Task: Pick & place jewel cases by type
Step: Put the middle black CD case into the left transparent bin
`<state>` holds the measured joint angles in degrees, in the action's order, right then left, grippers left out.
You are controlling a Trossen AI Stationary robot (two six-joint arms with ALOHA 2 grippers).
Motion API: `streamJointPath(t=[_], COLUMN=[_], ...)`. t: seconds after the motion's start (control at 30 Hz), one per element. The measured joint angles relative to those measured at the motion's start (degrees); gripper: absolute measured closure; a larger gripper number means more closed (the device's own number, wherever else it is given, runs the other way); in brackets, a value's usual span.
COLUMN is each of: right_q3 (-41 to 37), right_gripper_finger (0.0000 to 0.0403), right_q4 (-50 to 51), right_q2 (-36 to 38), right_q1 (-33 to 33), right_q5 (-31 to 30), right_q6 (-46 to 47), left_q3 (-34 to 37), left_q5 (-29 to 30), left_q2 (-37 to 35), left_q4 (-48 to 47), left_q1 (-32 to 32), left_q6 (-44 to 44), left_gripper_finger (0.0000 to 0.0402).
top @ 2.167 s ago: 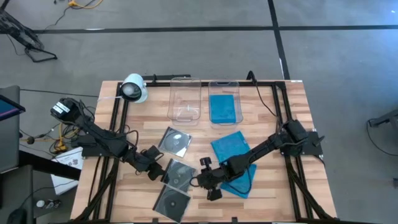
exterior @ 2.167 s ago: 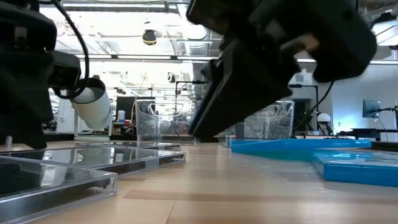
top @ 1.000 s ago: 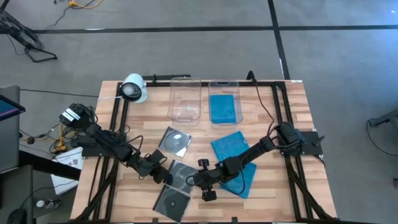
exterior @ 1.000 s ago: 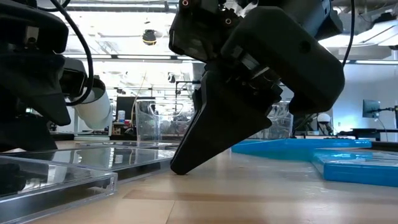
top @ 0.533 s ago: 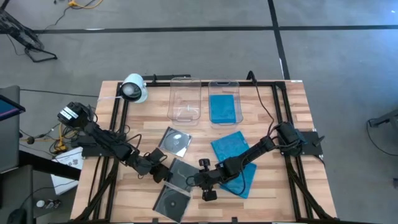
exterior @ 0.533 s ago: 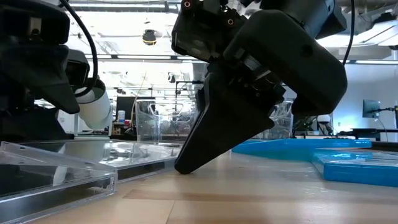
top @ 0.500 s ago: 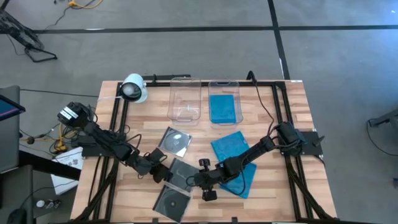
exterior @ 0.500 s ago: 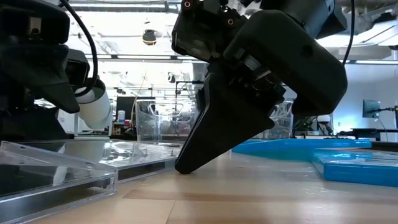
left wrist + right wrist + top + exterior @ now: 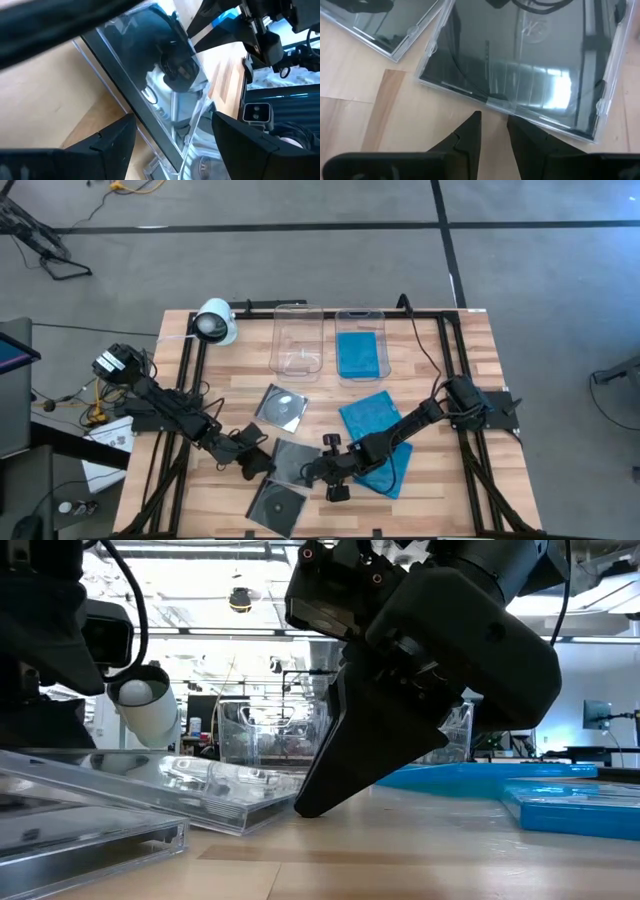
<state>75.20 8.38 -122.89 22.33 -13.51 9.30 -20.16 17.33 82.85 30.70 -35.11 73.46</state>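
Note:
Three clear jewel cases lie left of centre. My left gripper (image 9: 263, 464) is open around the edge of the middle case (image 9: 291, 460), which stands tilted (image 9: 150, 790). My right gripper (image 9: 311, 470) points down at that case's right edge, fingers a narrow gap apart with nothing between them (image 9: 495, 117). The other clear cases lie flat, one farther back (image 9: 282, 408) and one nearer (image 9: 277, 502). Two blue jewel cases (image 9: 375, 420) lie flat at centre right under my right arm. A third blue case (image 9: 360, 355) lies in the right tub. My left gripper has the middle case's left edge (image 9: 167, 155) between its two fingers (image 9: 115, 145), coming from the table's left and slanting down. The case is tilted, its left edge raised and its right edge on the table. My right gripper's fingertips (image 9: 476, 120) rest on the wood against the case's right edge (image 9: 492, 104), slanting down from the table's right. In the low view the tip (image 9: 303, 808) sits by the case's lowered corner.
Two clear tubs stand at the back: the left one (image 9: 298, 340) empty, the right one (image 9: 360, 320) holding the blue case. A white cylinder-shaped camera (image 9: 215, 322) sits at the far left corner. Bare wood lies along the table's right side and near edge.
My left gripper has risen a little with the middle clear case's left edge. The case has tipped from flat to tilted: its left side is up, and its right edge has stayed on the table at my right gripper's fingertips.

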Motion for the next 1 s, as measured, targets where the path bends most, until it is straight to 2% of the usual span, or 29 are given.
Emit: streamJointPath(t=[0.3, 0.63, 0.77, 1.0], right_q3=[0.0, 0.1, 0.1, 0.0], right_gripper_finger=[0.0308, 0.0308, 0.0308, 0.0308], right_q4=[1.2, 1.2, -0.1, -1.0], right_q2=[0.0, 0.0, -0.2, -0.2], right_q1=[0.0, -0.1, -0.6, -1.6], right_q5=[-1.4, -3.2, -5.1, -4.6], right_q6=[0.7, 1.0, 0.7, 0.6], left_q3=[0.0, -0.7, -0.5, -0.4], left_q5=[1.7, 8.5, 8.4, 7.6], left_q2=[-1.4, -7.5, -7.6, -7.6], left_q4=[1.0, 3.4, 1.2, -1.5], left_q1=[0.0, -0.9, -0.4, 0.3], left_q6=[-1.8, -7.4, -7.7, -6.3], left_gripper_finger=[0.015, 0.0151, 0.0151, 0.0151])
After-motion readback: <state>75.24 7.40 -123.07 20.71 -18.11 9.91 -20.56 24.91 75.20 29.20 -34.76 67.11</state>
